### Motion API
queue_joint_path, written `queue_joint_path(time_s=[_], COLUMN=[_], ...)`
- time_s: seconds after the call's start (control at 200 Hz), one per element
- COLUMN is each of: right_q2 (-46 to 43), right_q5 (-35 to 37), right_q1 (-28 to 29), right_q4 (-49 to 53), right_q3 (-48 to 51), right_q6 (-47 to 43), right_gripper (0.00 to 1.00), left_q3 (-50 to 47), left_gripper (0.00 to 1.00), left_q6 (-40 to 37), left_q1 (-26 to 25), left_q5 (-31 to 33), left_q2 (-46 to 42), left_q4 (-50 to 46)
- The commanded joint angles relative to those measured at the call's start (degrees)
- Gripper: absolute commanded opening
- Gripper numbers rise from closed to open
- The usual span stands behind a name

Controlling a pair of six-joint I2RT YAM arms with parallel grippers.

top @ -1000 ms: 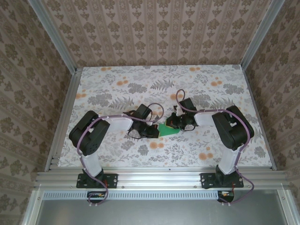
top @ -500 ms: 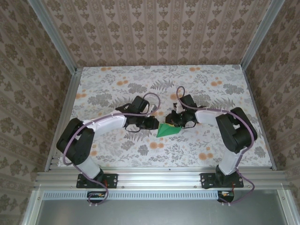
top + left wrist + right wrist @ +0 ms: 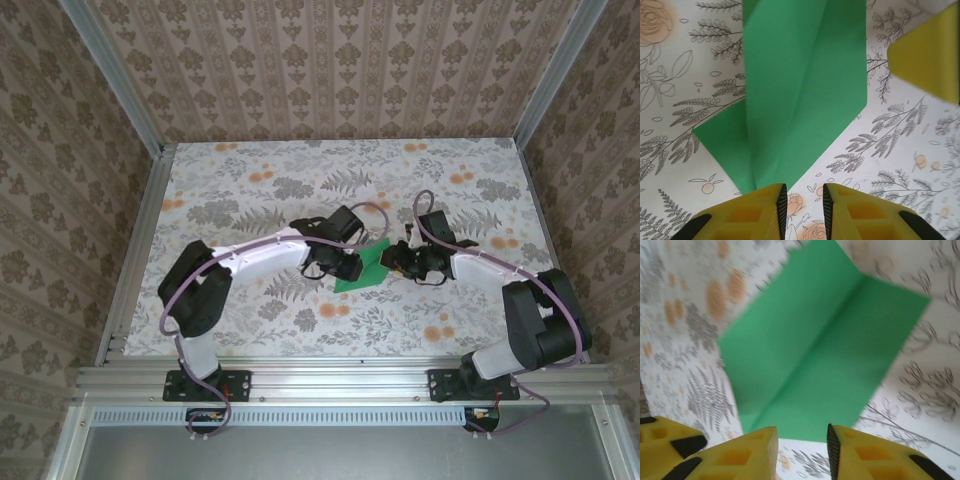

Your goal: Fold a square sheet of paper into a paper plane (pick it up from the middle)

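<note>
The bright green square sheet of paper (image 3: 368, 270) lies on the table between my two grippers, folded into a smaller shape with a centre crease. In the left wrist view the paper (image 3: 805, 90) narrows to a point just ahead of my left gripper (image 3: 802, 192), which is open with bare tablecloth between its yellow fingers. In the right wrist view the paper (image 3: 820, 355) spreads as two flaps beyond my right gripper (image 3: 802, 435), also open and holding nothing. From above, the left gripper (image 3: 345, 262) sits at the paper's left edge and the right gripper (image 3: 397, 258) at its right edge.
The table (image 3: 250, 190) has a floral cloth, aluminium rails (image 3: 135, 240) along its sides and patterned walls around it. A yellow finger of the right gripper (image 3: 927, 55) shows at the top right of the left wrist view.
Both grippers have opened and let go of the paper, which now lies flatter on the table. Both arms have shifted to the right.
</note>
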State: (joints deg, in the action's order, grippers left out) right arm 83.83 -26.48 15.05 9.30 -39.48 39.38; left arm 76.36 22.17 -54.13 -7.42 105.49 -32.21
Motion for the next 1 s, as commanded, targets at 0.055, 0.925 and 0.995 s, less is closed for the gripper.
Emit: queue_joint_path(time_s=[0.055, 0.925, 0.995], right_q2=[-0.8, 7.6, 7.3], right_q5=[-0.5, -4.4, -4.7], right_q1=[0.1, 0.1, 0.1], right_q4=[-1.3, -12.5, -12.8], right_q3=[3.3, 4.0, 3.9], right_q6=[2.0, 8.1, 8.3], right_gripper=[0.38, 0.44, 0.44], left_q3=[5.2, 0.3, -0.2], left_gripper=[0.29, 0.14, 0.14], left_q6=[-4.8, -0.7, 0.6], left_q1=[-1.4, 0.0, 0.0], left_q5=[9.4, -0.6, -1.6], left_q2=[4.7, 10.1, 9.9], left_q4=[-7.4, -3.6, -3.1])
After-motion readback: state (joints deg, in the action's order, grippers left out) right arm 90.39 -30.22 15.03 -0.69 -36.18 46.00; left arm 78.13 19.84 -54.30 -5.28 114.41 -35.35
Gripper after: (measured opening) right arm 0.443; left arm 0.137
